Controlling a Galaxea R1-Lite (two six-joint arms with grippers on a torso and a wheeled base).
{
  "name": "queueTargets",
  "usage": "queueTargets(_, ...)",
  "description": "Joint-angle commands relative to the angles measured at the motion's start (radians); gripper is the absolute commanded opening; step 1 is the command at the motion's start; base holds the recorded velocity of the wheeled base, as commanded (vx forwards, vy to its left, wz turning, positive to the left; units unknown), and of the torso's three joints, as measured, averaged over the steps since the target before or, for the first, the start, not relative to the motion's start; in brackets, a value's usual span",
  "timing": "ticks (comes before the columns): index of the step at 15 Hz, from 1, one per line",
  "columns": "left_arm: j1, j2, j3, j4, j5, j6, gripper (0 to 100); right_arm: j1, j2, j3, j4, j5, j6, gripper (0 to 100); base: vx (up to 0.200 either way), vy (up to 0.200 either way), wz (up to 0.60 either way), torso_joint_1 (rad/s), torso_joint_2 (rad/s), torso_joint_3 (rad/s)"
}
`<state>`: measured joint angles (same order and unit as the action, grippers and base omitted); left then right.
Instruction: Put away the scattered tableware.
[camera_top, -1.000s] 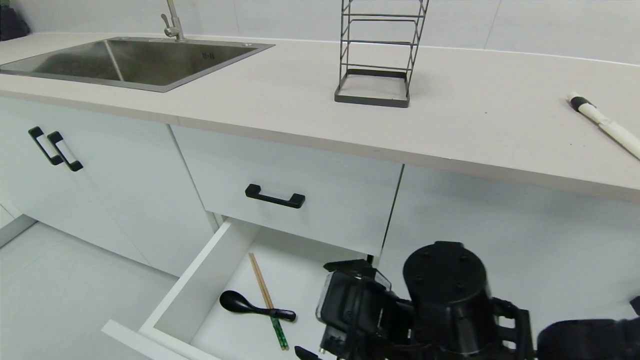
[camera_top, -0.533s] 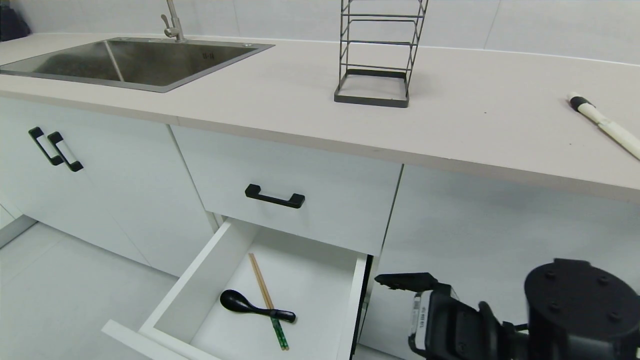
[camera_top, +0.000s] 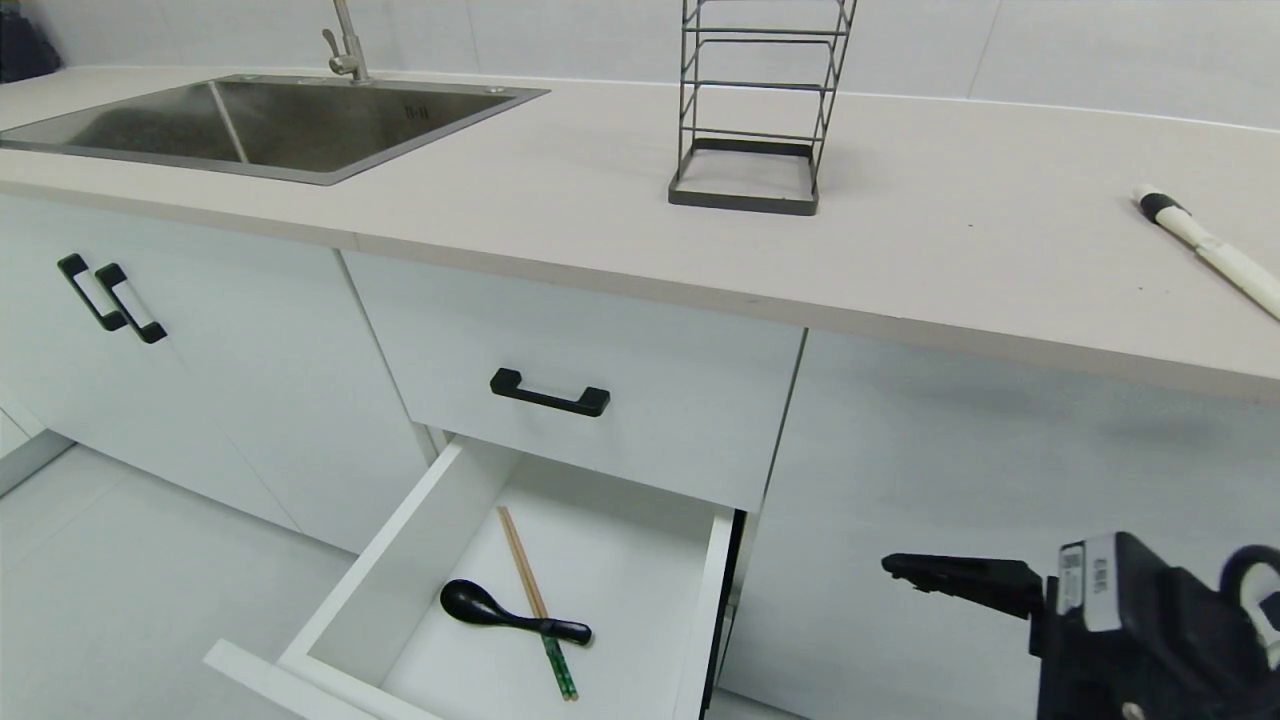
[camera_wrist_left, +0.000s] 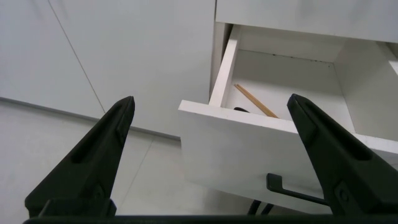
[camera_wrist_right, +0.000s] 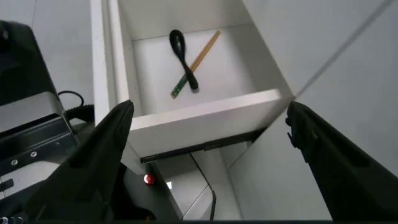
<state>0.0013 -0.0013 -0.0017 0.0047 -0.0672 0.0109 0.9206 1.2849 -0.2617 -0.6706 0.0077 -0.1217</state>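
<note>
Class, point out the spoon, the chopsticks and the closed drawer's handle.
spoon (camera_top: 515, 621), head view, on its stem.
chopsticks (camera_top: 520, 560), head view, on the wooden shaft.
handle (camera_top: 548, 398), head view, middle of the bar.

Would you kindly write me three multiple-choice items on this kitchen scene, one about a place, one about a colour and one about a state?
1. Where does the spoon lie?
A. in the sink
B. on the counter
C. in the lower drawer

2. What colour is the spoon?
A. black
B. white
C. red

3. How does the lower drawer stand?
A. pushed shut
B. pulled out
C. taken out and set on the floor

Answers:
1 C: the spoon rests on the drawer's floor, crossing the chopsticks.
2 A: bowl and handle are both black against the white drawer.
3 B: its inside lies open to view, below the shut drawer above it.
</note>
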Motion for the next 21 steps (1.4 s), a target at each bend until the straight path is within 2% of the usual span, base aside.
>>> queueTargets(1,0.000,0.001,0.000,0.000,0.000,0.000,100,-0.054,-0.144,0.091,0.031,0.000,0.031,100,0.000,0.000,0.00,0.000,0.00,0.000)
queueTargets(5,0.000,0.001,0.000,0.000,0.000,0.000,100,-0.120,-0.378,0.194,0.121,-0.005,0.039,100,0.000,0.000,0.00,0.000,0.00,0.000)
queueTargets(7,0.000,0.001,0.000,0.000,0.000,0.000,100,-0.189,-0.588,0.262,0.221,-0.005,0.053,100,0.000,0.000,0.00,0.000,0.00,0.000)
queueTargets(8,0.000,0.001,0.000,0.000,0.000,0.000,100,-0.217,-0.699,0.262,0.315,-0.005,0.059,100,0.000,0.000,0.00,0.000,0.00,0.000)
queueTargets(9,0.000,0.001,0.000,0.000,0.000,0.000,100,-0.227,-0.723,0.262,0.336,-0.003,0.063,100,0.000,0.000,0.00,0.000,0.00,0.000)
queueTargets(10,0.000,0.001,0.000,0.000,0.000,0.000,100,-0.318,-0.828,0.262,0.405,-0.003,0.094,100,0.000,0.000,0.00,0.000,0.00,0.000)
queueTargets(13,0.000,0.001,0.000,0.000,0.000,0.000,100,-0.710,-0.944,0.260,0.416,0.017,0.136,100,0.000,0.000,0.00,0.000,0.00,0.000)
queueTargets(14,0.000,0.001,0.000,0.000,0.000,0.000,100,-0.783,-0.981,0.260,0.422,0.060,0.146,100,0.000,0.000,0.00,0.000,0.00,0.000)
queueTargets(18,-0.001,0.001,0.000,0.000,0.000,0.006,100,-0.849,-1.217,0.262,0.513,0.068,0.175,100,0.000,0.000,0.00,0.000,0.00,0.000)
queueTargets(19,0.000,0.001,0.000,-0.002,0.000,0.015,100,-0.849,-1.207,0.262,0.499,0.066,0.182,100,0.000,0.000,0.00,0.000,0.00,0.000)
queueTargets(20,0.000,0.001,0.000,-0.011,0.004,0.041,100,-0.849,-1.204,0.262,0.502,0.069,0.182,100,0.000,0.000,0.00,0.000,0.00,0.000)
queueTargets(21,0.000,0.001,0.000,-0.029,0.004,0.047,100,-0.849,-1.205,0.262,0.522,0.083,0.178,100,0.000,0.000,0.00,0.000,0.00,0.000)
